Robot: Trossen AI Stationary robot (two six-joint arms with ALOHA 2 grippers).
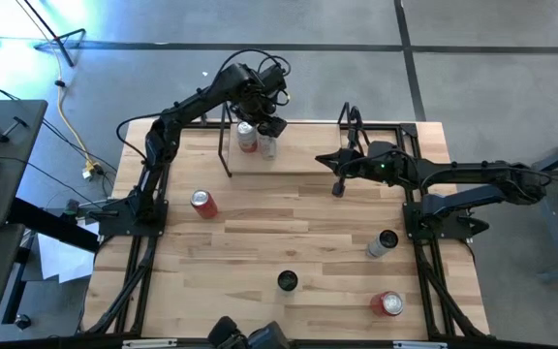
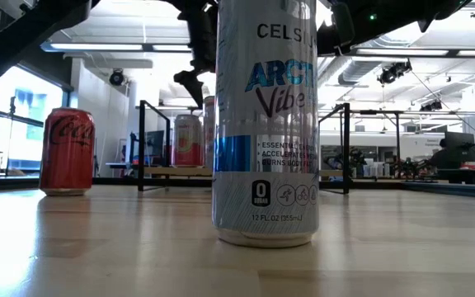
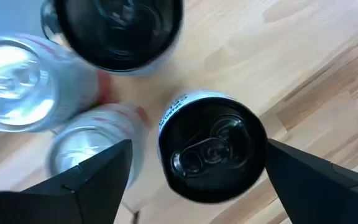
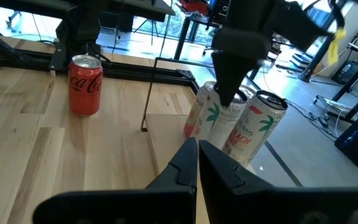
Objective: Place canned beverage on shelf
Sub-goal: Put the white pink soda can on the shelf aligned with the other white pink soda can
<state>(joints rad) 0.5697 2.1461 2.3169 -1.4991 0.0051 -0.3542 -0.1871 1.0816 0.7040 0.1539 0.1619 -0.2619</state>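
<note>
The left gripper (image 1: 268, 127) hangs directly over a cluster of cans standing on the shelf (image 1: 298, 160) at the table's (image 1: 298, 228) far edge. Its jaws are spread wide, one finger (image 3: 89, 180) on each side of a black-topped can (image 3: 211, 146); from the left wrist view they stand apart from its sides and grip nothing. That black-topped can is upright on the light wood planks, beside two silver-topped cans (image 3: 14, 84) and another dark-topped one (image 3: 120, 31). In the right wrist view the cluster shows as pale cans (image 4: 244, 127) with palm-tree print and pink lettering, packed together near the shelf's left black rod upright (image 4: 151, 93).

The right gripper (image 1: 337, 186) is raised just beside the shelf's right end, its jaws pressed together and holding nothing.

Elsewhere on the table, a red cola can (image 1: 202, 203) stands toward the left edge, well apart from the shelf. A tall white can with blue lettering (image 2: 264, 124) stands near the middle of the near edge, filling the low view. Another dark-topped can (image 1: 383, 242) stands toward the right edge, and a second red can (image 1: 387, 303) stands at the near right corner.
</note>
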